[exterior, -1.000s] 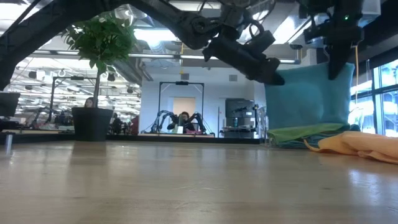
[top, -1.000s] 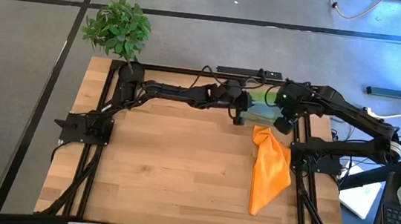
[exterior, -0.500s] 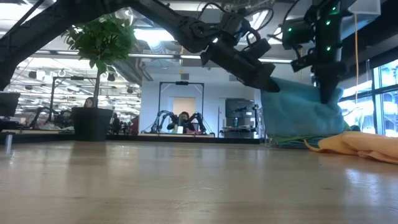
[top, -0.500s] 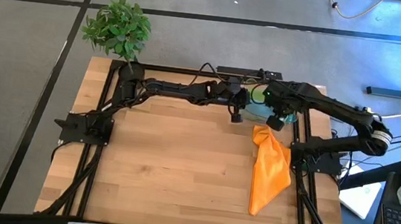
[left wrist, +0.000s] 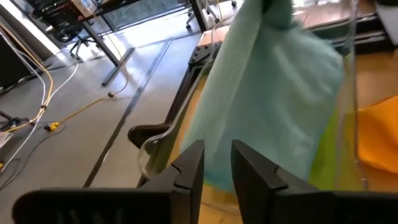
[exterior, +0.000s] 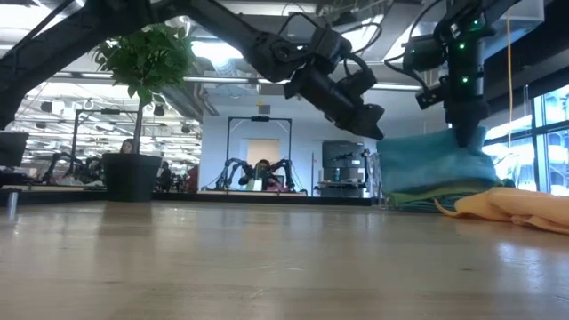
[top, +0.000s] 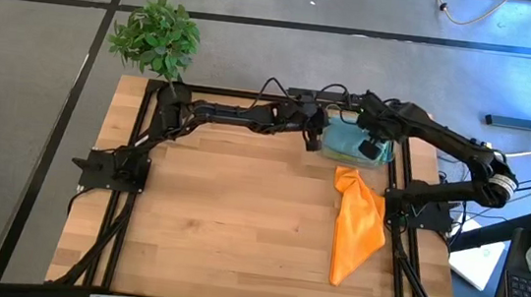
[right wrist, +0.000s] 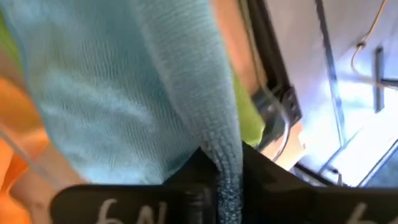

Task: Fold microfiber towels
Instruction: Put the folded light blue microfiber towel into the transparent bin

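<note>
High view first: you have both arms reaching together at the far right part of the surface [top: 238,225], over the clear plastic bin [top: 390,154] where the teal towel [top: 345,140] sits. Your right claw [top: 372,148] is at the towel's right side, and your left claw [top: 314,136] is just beside its left edge.

In the right wrist view you can see the right claw [right wrist: 222,163] clenched on a ridge of the teal towel [right wrist: 124,87], the cloth pinched between its two dark fingers [right wrist: 186,171]. In the left wrist view your left claw [left wrist: 216,163] has let go: its fingers [left wrist: 189,168] stand apart with a gap between them, and the teal towel [left wrist: 267,93] hangs just ahead of them, not gripped.

The low view shows the teal towel [exterior: 431,160] bunched into a mound with the right claw [exterior: 464,133] pressed onto its top, and the left claw [exterior: 369,123] in the air near its left side. A lime green towel [exterior: 418,197] shows as a strip underneath it; the left wrist view also shows that green cloth [left wrist: 326,152] under the teal one, inside the bin wall [left wrist: 351,74].

Your orange towel [top: 354,224] lies crumpled on the surface just in front of the bin, near the right edge. A potted plant [top: 156,38] stands at the far left corner.
</note>
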Action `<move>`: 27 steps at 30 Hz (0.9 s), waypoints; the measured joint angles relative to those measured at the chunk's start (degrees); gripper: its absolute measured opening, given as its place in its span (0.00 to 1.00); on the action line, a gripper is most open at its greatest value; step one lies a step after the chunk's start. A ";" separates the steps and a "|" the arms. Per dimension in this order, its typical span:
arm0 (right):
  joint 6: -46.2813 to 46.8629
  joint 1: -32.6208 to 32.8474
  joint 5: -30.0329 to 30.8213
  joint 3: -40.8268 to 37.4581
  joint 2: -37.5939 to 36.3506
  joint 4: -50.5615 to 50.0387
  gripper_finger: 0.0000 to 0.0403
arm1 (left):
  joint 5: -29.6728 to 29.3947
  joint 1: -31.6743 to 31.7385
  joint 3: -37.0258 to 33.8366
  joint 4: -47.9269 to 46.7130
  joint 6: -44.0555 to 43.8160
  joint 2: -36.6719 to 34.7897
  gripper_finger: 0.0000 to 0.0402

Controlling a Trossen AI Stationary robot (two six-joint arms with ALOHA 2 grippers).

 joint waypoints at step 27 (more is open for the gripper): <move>1.78 0.13 -4.84 0.10 -0.07 12.43 0.56 | -0.62 -4.05 0.02 -7.34 2.44 -2.36 0.19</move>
